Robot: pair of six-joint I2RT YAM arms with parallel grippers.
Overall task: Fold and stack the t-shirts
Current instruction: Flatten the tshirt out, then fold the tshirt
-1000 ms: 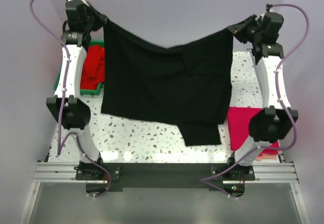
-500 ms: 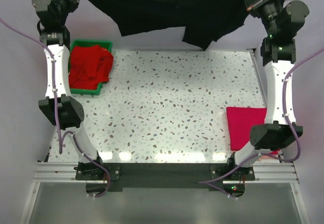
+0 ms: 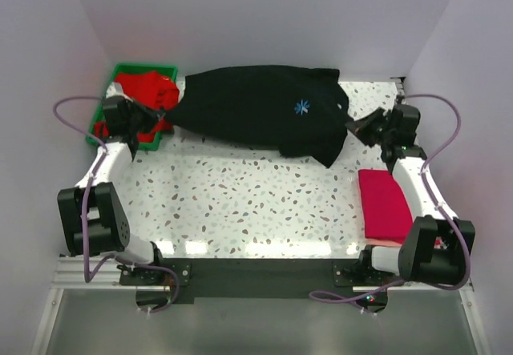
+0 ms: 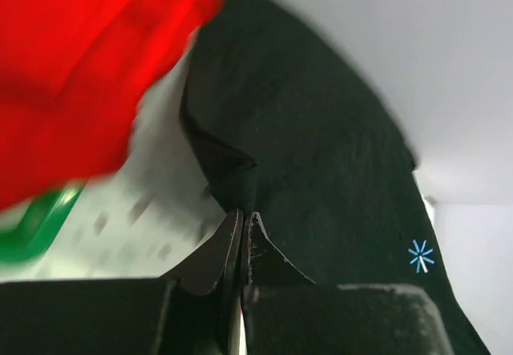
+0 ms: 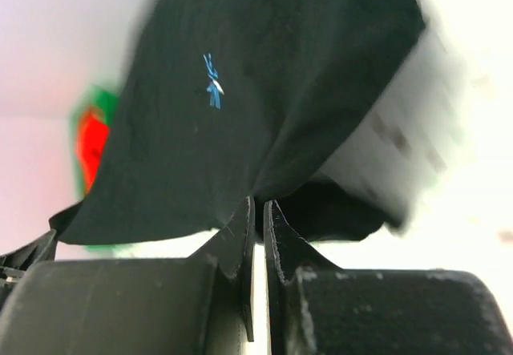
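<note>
The black shirt [image 3: 256, 110] is spread over the far side of the table [image 3: 264, 203], blue mark up. The left tool [image 3: 163, 119] pinches its left edge beside the tray [image 3: 170, 70] of red shirts [image 3: 144, 90]. The right tool [image 3: 354, 125] pinches its right edge, with the folded pink shirt [image 3: 385, 203] nearer the right arm's base

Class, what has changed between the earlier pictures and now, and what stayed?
The black t-shirt, hanging between raised arms, was swung away and lowered onto the table, far side. Left gripper and right gripper stay shut on it. Red shirts, tray, pink shirt unmoved.
</note>
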